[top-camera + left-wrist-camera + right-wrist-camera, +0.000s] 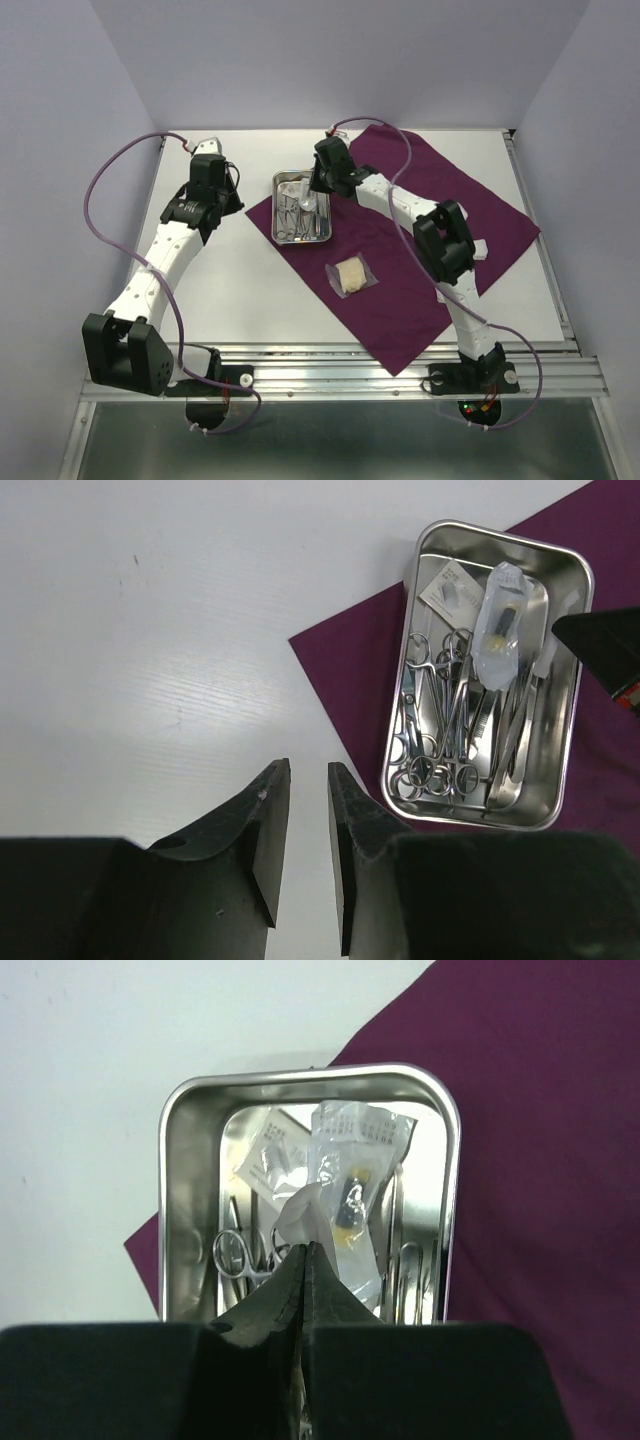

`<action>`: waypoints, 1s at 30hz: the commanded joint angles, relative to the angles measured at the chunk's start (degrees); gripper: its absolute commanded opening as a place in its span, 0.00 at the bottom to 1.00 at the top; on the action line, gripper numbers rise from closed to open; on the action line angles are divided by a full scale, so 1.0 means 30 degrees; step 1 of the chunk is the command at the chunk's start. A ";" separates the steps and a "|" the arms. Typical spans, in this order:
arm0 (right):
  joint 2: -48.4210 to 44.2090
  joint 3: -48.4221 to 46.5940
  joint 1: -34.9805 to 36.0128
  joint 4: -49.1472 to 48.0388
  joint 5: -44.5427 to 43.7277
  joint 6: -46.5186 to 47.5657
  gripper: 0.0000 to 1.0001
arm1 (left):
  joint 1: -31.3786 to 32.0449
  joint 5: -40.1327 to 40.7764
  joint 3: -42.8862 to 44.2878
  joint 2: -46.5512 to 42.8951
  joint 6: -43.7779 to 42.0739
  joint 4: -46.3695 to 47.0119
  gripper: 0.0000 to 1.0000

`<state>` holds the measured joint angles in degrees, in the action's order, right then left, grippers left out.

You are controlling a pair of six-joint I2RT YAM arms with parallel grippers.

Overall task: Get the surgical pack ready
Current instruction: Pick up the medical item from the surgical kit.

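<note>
White tabletop (250, 290) fills the middle of the overhead view, with pale lilac walls on three sides. Across the centre and right of the frame lies a large plum-purple square cloth (400, 300), turned like a diamond, its lower corner reaching the metal rail at the bottom.

A white-and-black left arm (165, 250) rises along the left of the frame over bare table. Its left gripper (308, 770) has its jaws partly apart with nothing between them, and it hangs above the white surface just left of the cloth's corner. The right arm (440, 240) crosses the cloth toward upper centre.

A shiny rectangular steel tray (278, 210) sits on the cloth's left corner, at the upper right of the left wrist view (570, 730). Over it, the right gripper (308, 1252) is closed tight, its tips above a clear plastic packet (355, 1175) lying in the tray; whether anything is pinched between them cannot be told.

Steel scissors and forceps (440, 730) lie lengthwise in the tray under the packet. A cream gauze pad in a clear wrapper (351, 277) rests on the cloth below the tray. A small flat white packet (450, 588) lies at the tray's far end.
</note>
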<state>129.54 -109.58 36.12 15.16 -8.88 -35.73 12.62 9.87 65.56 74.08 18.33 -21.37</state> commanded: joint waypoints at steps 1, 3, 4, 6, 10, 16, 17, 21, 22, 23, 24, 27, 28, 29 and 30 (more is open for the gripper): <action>0.1319 -0.2639 0.0177 0.0364 -0.1752 0.0892 0.02 | -0.0106 0.0080 -0.0554 -0.1081 -0.0074 0.0090 0.33; 0.1730 -0.3343 0.0177 0.0630 -0.1930 0.1068 0.14 | -0.0106 0.0167 -0.0700 -0.1140 -0.0074 0.0061 0.33; 0.1821 -0.3868 0.0177 0.0863 -0.2105 0.1214 0.20 | -0.0106 0.0197 -0.0730 -0.1140 -0.0132 0.0090 0.33; 0.1822 -0.4136 0.0177 0.1040 -0.2340 0.1390 0.32 | -0.0106 0.0313 -0.0730 -0.1169 -0.0249 0.0061 0.33; 0.0887 -0.3727 0.0177 0.1012 -0.3013 0.1625 0.39 | -0.0106 0.0431 -0.0701 -0.1111 -0.0396 0.0119 0.33; -0.2212 -0.1242 -0.0434 0.0983 -0.5675 0.2151 0.40 | -0.0106 0.0314 -0.0672 -0.0964 -0.0455 0.0237 0.33; -0.2685 -0.0048 -0.0728 0.1012 -0.5855 0.2182 0.40 | -0.0106 0.0314 -0.0672 -0.0935 -0.0455 0.0266 0.33; -0.5234 0.3998 -0.3098 0.1012 -0.5946 0.1627 0.40 | -0.0106 0.0197 -0.0555 -0.0877 -0.0484 0.0325 0.33; -0.6109 0.4848 -0.4409 0.1099 -0.5423 0.1132 0.40 | -0.0106 0.0197 -0.0554 -0.0818 -0.0484 0.0354 0.34; -0.6408 0.5524 -0.5118 0.1303 -0.5214 0.0837 0.39 | -0.0106 0.0139 -0.0525 -0.0789 -0.0484 0.0383 0.34; -0.6643 0.6459 -0.5792 0.2204 -0.5183 -0.0007 0.38 | -0.0106 0.0080 -0.0496 -0.0730 -0.0455 0.0383 0.33; -0.7200 0.7549 -0.7812 0.2856 -0.4891 -0.0396 0.39 | -0.0106 -0.0037 -0.0409 -0.0526 -0.0455 0.0442 0.33; -0.7202 0.7784 -0.8140 0.3061 -0.4861 -0.0396 0.40 | -0.0106 -0.0125 -0.0408 -0.0467 -0.0426 0.0471 0.33; -0.7115 0.7902 -0.8404 0.3527 -0.4919 -0.0396 0.44 | -0.0077 -0.0125 -0.0379 -0.0379 -0.0396 0.0471 0.33; -0.6911 0.7904 -0.8813 0.3763 -0.4948 -0.0396 0.44 | -0.0106 -0.0241 -0.0292 -0.0291 -0.0367 0.0442 0.33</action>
<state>108.97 -87.92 11.73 21.19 -23.00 -34.81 12.62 9.54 64.10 72.88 17.67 -21.67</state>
